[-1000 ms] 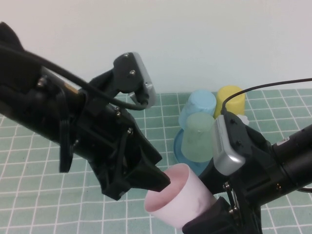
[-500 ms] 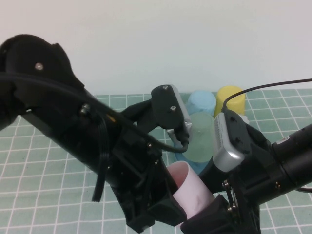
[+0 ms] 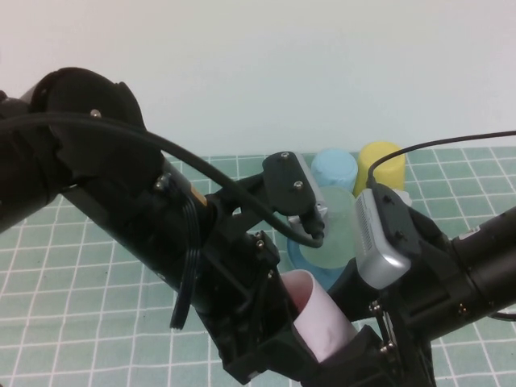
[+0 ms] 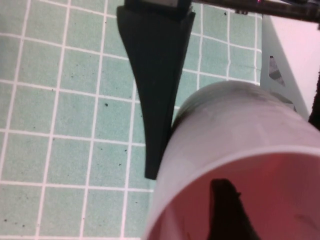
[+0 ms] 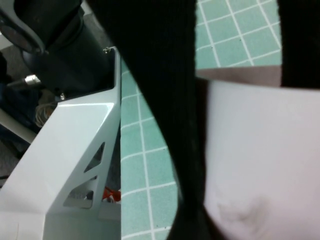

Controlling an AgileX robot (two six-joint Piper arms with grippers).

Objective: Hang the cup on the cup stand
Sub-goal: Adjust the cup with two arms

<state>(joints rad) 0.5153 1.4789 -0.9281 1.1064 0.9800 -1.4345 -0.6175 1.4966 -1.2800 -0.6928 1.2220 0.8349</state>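
Straddling cup (image 4: 240, 165) rim: left claw (image 4: 192, 175); right claw (image 5: 235, 120) gripping base

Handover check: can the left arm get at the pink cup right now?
Probably yes. The left end effector is open and straddles the cup wall at the mouth, one finger inside, one outside. The right end effector grips the cup nearer its base, leaving the rim free.

Both arms crowded around the pink cup (image 3: 321, 316), cup stand (image 3: 302, 248) behind already packed with upturned cups (image 3: 339, 230).
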